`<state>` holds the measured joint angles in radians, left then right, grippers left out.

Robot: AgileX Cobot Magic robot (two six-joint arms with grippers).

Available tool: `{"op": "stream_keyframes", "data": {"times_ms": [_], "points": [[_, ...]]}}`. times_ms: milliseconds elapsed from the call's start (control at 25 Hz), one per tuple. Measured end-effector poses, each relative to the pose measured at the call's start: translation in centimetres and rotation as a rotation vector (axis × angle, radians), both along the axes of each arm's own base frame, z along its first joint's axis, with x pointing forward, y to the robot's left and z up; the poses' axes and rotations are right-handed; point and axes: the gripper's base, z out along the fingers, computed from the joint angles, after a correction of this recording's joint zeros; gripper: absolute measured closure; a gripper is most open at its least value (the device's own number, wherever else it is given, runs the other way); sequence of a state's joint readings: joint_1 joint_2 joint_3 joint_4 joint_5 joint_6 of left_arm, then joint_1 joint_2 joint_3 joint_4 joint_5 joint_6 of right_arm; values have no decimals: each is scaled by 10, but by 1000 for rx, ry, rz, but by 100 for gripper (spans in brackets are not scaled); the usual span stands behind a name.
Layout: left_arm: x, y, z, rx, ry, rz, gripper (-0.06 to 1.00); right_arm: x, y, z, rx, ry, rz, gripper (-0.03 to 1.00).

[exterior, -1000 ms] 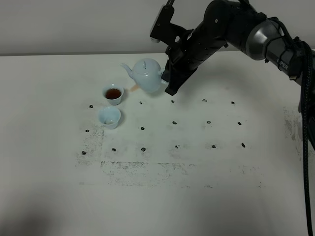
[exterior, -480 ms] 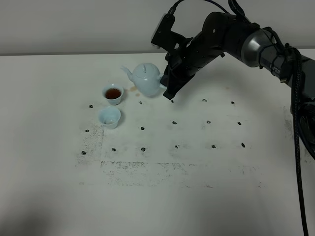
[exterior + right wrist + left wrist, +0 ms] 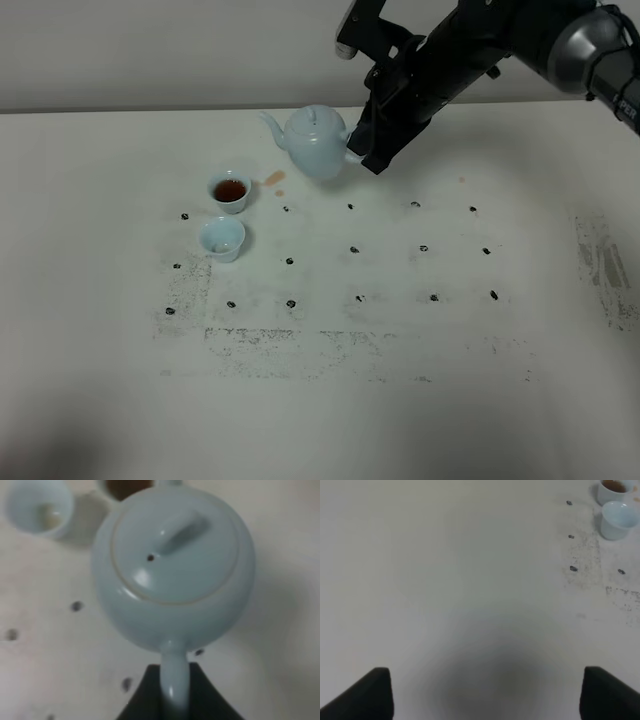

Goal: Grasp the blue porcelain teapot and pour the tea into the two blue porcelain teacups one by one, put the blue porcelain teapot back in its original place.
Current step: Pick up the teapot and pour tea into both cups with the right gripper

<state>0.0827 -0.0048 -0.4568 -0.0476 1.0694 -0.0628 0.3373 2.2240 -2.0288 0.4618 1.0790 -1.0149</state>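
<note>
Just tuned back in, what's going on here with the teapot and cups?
The right gripper holds the blue porcelain teapot by its handle, upright, behind the two teacups. The far teacup has dark tea in it; the near teacup shows only a little pale tea at the bottom. The left gripper hangs open over the table, holding nothing.

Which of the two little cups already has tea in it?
The back cup, next to the teapot, holds dark reddish-brown liquid. The front cup shows only a little yellowish-brown liquid at the bottom.
</note>
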Motion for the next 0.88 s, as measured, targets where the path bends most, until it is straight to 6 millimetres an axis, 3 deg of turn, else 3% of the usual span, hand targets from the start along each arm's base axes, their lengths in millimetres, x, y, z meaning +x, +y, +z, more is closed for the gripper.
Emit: {"op": "stream_keyframes", "data": {"times_ms": [600, 880], "points": [[0, 0, 0, 0, 0, 0, 22, -25, -33, 58, 19, 25, -15, 92], [0, 0, 0, 0, 0, 0, 22, -73, -50, 44, -1, 101, -47, 92]]}}
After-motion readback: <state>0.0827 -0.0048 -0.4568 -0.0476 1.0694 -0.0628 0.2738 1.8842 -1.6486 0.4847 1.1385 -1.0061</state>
